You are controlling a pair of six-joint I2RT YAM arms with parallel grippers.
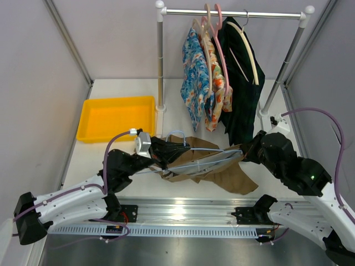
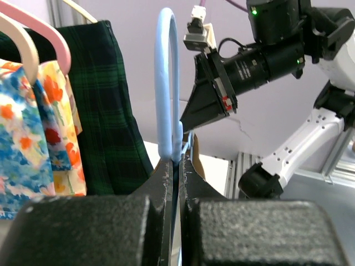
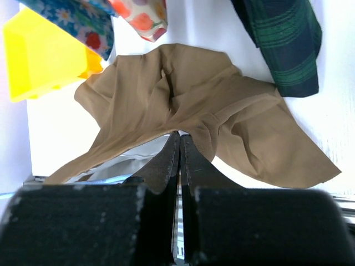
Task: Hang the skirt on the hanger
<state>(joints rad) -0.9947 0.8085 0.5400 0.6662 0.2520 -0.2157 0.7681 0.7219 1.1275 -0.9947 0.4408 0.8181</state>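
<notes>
The tan-brown skirt [image 1: 222, 172] is held up above the table between my grippers; it fills the right wrist view [image 3: 183, 94], whitish lining showing at the lower left. The pale blue wire hanger [image 1: 191, 157] lies across it, its hook [image 2: 168, 83] upright in the left wrist view. My left gripper [image 1: 169, 151] is shut on the hanger just below the hook [image 2: 177, 160]. My right gripper [image 1: 244, 151] is shut on an edge of the skirt [image 3: 180, 136] at the hanger's right end.
A yellow tray [image 1: 116, 117] sits at the back left. A clothes rail [image 1: 233, 12] at the back holds blue and orange floral garments [image 1: 197, 77] on a pink hanger and a dark green plaid garment [image 1: 241, 83] on a cream hanger. Rail posts stand on the table.
</notes>
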